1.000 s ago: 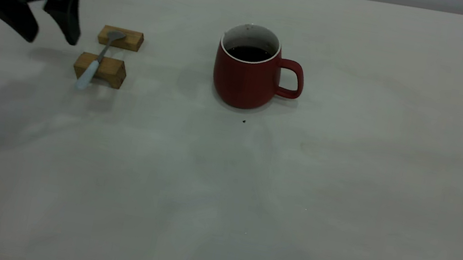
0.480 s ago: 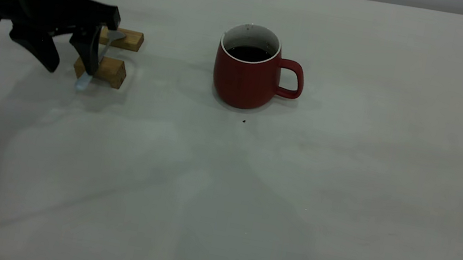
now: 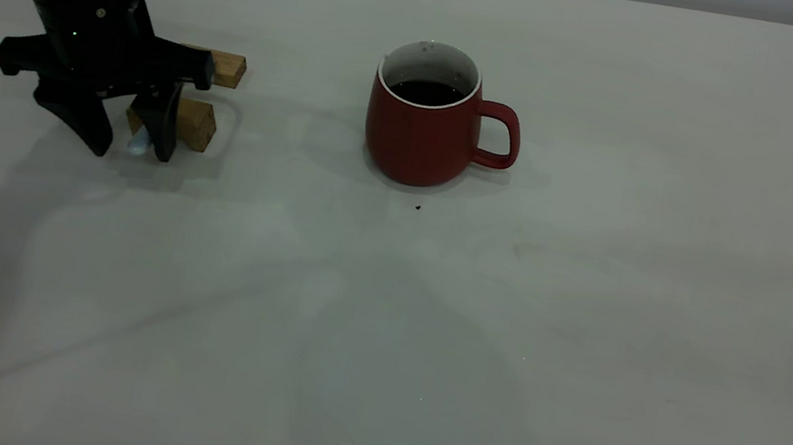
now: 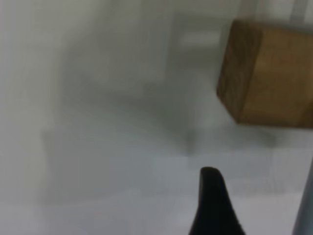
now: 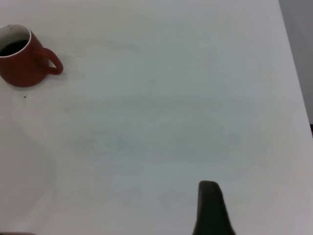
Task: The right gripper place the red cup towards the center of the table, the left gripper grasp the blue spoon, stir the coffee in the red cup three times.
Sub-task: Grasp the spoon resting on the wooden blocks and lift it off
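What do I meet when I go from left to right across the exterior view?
The left gripper, open astride the blue spoon, → far wooden block → red cup holding coffee, handle pointing right. The gripper overlaps the near block.

The off-white table (image 3: 589, 330) bears the red cup (image 3: 424, 138) and two wooden blocks (image 3: 195, 123).

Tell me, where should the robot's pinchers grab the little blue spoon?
Probably the pale blue handle end, coming straight down from above. The spoon lies across two wooden blocks, so that end sticks out past the near block with room beneath. The left gripper hangs open right there, one finger on each side. The thin metal neck looks harder to pinch.
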Controlling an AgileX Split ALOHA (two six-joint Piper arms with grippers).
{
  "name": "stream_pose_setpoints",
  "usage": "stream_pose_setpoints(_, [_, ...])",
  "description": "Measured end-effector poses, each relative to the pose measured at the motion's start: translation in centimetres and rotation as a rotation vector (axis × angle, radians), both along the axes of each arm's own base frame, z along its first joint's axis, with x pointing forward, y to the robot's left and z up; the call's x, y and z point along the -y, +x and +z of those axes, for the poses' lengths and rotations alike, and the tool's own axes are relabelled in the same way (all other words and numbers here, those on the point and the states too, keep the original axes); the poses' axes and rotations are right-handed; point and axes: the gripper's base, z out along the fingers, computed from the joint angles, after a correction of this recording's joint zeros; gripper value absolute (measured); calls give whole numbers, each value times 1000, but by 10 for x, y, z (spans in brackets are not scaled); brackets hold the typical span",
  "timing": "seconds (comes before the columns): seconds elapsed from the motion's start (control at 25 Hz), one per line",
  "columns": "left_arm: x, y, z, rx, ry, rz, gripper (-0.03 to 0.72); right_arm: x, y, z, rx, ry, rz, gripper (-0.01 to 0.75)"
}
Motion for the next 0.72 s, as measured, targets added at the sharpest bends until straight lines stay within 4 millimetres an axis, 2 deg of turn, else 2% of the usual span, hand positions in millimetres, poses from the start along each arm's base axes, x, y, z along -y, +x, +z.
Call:
stream_pose_setpoints(0.16, [2,2,-1,2,-14,17,460,0,0,0,0,0,0,552])
stream_pose_setpoints(0.28, [2,3,0,3,-24,30,341,0,0,0,0,0,0,552])
stream_pose_setpoints(0.4, [3,4,0,-1,-26,32,170,0,0,0,0,0,0,552])
stream_pose_setpoints(0.44, [3,3,0,-7,-25,32,144,0,0,0,0,0,0,552])
stream_pose_setpoints(0.6, [4,5,12,-47,-29,27,146,0,0,0,0,0,0,552])
stream_pose_setpoints(0.72, [7,10,41,-50,-58,40,146,0,0,0,0,1,-1,552])
